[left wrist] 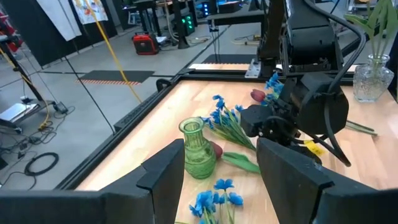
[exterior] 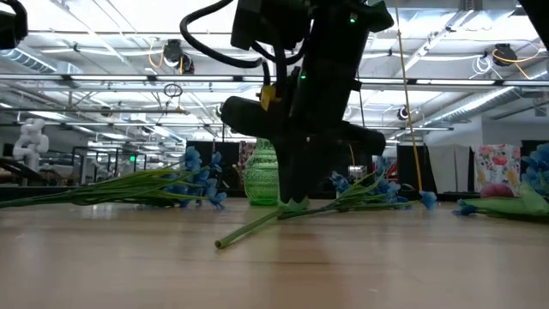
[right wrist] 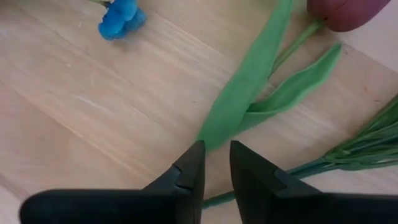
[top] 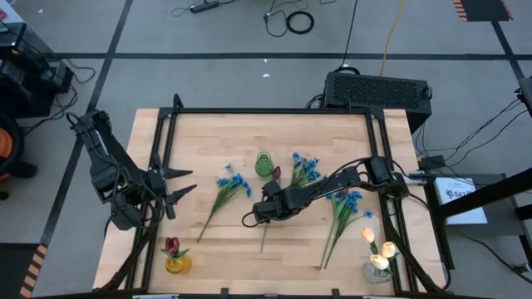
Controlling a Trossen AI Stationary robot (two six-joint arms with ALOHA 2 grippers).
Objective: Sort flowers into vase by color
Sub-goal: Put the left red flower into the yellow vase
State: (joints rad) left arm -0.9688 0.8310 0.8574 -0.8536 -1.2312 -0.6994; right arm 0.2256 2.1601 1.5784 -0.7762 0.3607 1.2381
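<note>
A dark red tulip point(top: 276, 173) lies on the table beside the green glass vase point(top: 264, 164), its stem point(exterior: 253, 227) running toward the near edge. My right gripper point(right wrist: 214, 155) points steeply down over the stem where the leaves point(right wrist: 249, 93) branch off. Its fingers are open by a narrow gap, one on each side of the leaf base. Blue flowers lie in loose bunches point(top: 233, 183), point(top: 305, 166), point(top: 347, 201). My left gripper point(top: 179, 187) waits open above the table's left edge. My right gripper's fingertips point(right wrist: 194, 152) stand at the base of the tulip's long leaf point(right wrist: 211, 134), coming from above. I cannot tell whether they touch the leaf or the stem. The tulip lies flat on the table.
A yellow vase point(top: 175, 264) holding a red tulip stands at the near left corner. A clear vase point(top: 378, 267) with cream-yellow tulips stands at the near right. A black frame point(top: 274, 110) runs round the table. Bare wood shows between the bunches near the front edge.
</note>
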